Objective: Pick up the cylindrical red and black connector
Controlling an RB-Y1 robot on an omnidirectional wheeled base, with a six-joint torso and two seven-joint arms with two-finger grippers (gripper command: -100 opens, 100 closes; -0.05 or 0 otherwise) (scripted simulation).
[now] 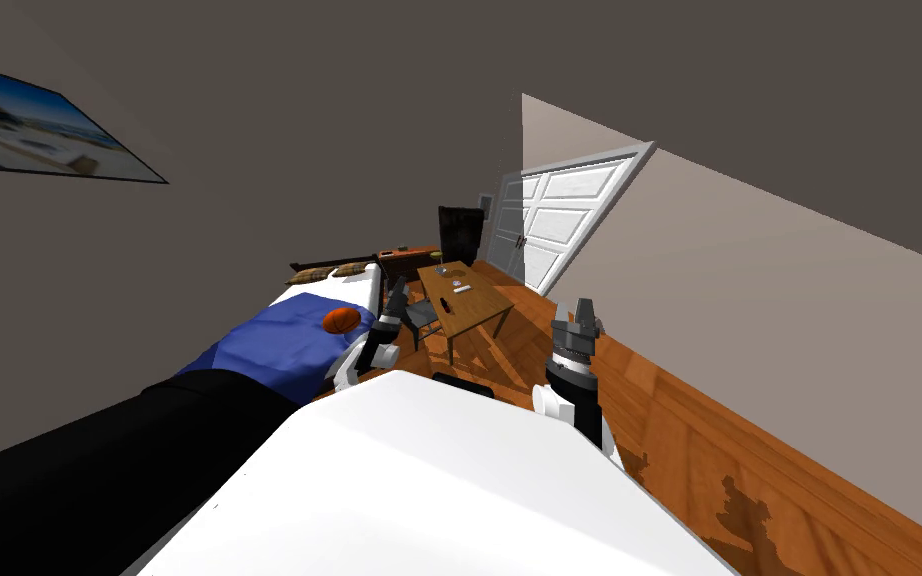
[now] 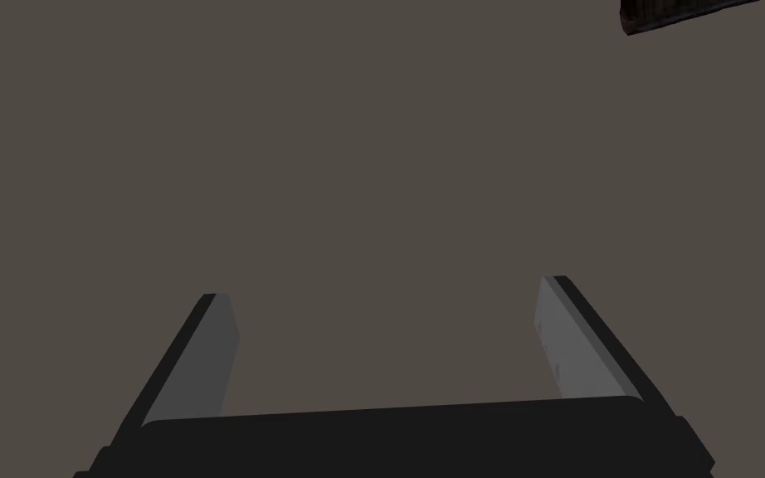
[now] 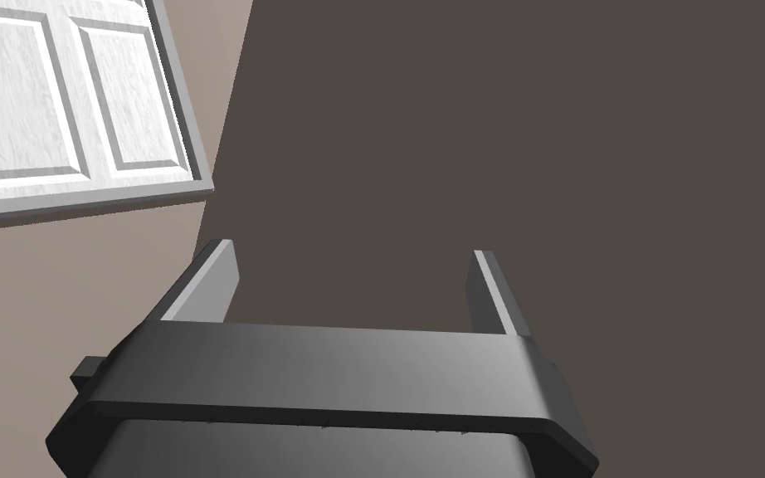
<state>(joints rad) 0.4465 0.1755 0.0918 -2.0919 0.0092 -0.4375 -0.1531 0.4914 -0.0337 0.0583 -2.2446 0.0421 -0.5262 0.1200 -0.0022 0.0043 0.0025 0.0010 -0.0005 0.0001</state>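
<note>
Connector [image 1: 442,303]: I take it to be the small dark piece lying on the wooden table, about midway along the top and towards the edge nearer the bed; it is too small for me to make out any red
Connector axis: it reads as a short dark dash, but I cannot tell which way its long axis runs or where either end points
Table [image 1: 484,308]: brown top, standing ahead of me on the wooden floor [image 1: 749,450], between the bed and the white panelled door [image 1: 559,220]; two other small items lie further along it, one greyish, one pale
Chair [image 1: 421,315]: grey, just beside the table on the bed side
Bed [image 1: 279,340]: blue cover, to my left, with an orange round thing [image 1: 340,320] lying on it
Left gripper [image 2: 385,289]: raised beside the bed, well short of the connector; its blades stand wide apart with nothing between them
Right gripper [image 3: 353,248]: raised over the floor to the right of the table, well apart from the connector; its blades are spread wide and hold nothing
</note>
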